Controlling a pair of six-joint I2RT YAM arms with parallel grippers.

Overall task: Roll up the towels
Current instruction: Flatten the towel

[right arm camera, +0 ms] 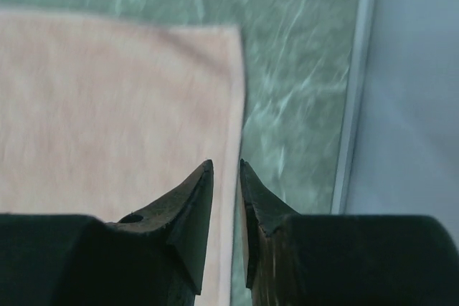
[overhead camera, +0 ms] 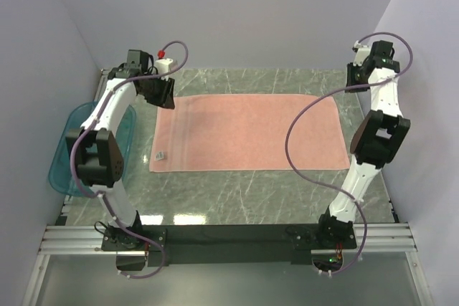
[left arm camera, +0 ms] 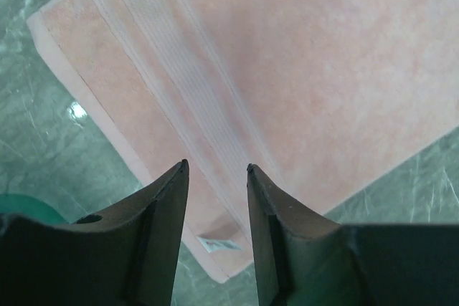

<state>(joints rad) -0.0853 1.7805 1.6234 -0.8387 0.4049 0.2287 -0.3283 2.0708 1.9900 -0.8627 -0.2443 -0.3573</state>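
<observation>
pink towel point(overhead camera: 247, 132) flat, its far corners near the parted, empty left fingers point(left arm camera: 161, 213) and right fingers point(right arm camera: 192, 213)

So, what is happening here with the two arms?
Two robot arms are set to roll a pink towel, which lies flat and unrolled on the table. The left fingers hover over its left end, the right fingers over its right edge. Both pairs are apart and hold nothing.
</observation>
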